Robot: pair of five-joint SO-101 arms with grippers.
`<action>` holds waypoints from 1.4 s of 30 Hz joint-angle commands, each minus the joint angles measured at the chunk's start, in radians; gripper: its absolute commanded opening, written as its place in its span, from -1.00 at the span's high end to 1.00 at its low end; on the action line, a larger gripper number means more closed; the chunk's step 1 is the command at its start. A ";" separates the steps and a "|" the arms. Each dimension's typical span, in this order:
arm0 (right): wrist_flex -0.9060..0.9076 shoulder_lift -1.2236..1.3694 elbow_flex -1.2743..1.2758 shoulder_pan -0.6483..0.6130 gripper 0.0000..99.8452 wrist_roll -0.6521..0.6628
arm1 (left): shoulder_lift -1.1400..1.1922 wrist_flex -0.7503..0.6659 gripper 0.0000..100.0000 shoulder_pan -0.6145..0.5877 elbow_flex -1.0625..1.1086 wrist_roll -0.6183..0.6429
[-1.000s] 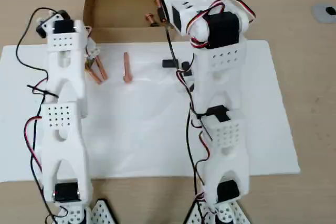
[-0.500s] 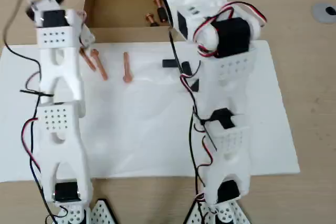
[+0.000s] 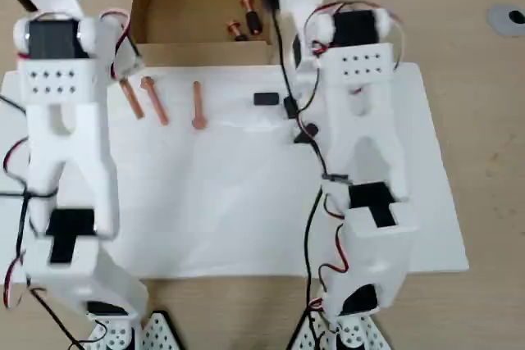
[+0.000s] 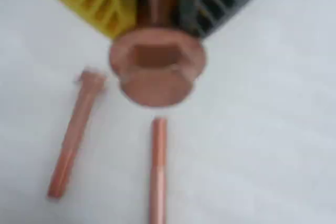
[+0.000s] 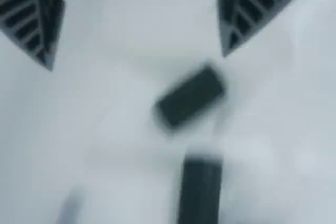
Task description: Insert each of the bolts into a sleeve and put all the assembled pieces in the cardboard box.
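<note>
My left gripper [image 4: 157, 9] is shut on a copper bolt [image 4: 157, 69], whose hex head faces the camera. In the high view this gripper [image 3: 125, 71] hangs over the sheet's far left with the bolt [image 3: 130, 98] slanting down from it. Two more bolts [image 3: 154, 100] [image 3: 198, 104] lie just to its right on the white sheet. My right gripper [image 5: 142, 19] is open above a black sleeve [image 5: 190, 95], with a second sleeve [image 5: 199, 192] close by. In the high view, black sleeves [image 3: 266, 98] lie beside the right arm. The cardboard box [image 3: 148, 6] holds two assembled pieces [image 3: 248, 14].
The white sheet [image 3: 230, 194] covers the table's middle, and its near half is bare. Red and black cables hang from both arms, some over the sleeves. The box's front wall [image 3: 205, 55] stands just behind the bolts.
The left arm has closed on a bolt and lifted it off the sheet, rising toward the camera. The right arm has drawn back from the box to hang over the sleeves.
</note>
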 commanded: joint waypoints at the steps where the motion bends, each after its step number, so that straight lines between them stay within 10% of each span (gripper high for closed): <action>1: 0.014 -0.048 0.079 0.025 0.51 0.002 | -0.208 -0.077 0.98 0.002 0.183 -0.023; 17: 0.014 0.202 0.081 -0.059 0.51 -0.631 | -0.903 -0.612 0.98 0.112 1.088 -0.311; 42: 0.014 0.265 0.081 0.042 0.56 -0.680 | -1.270 -0.738 0.99 0.121 1.366 -0.318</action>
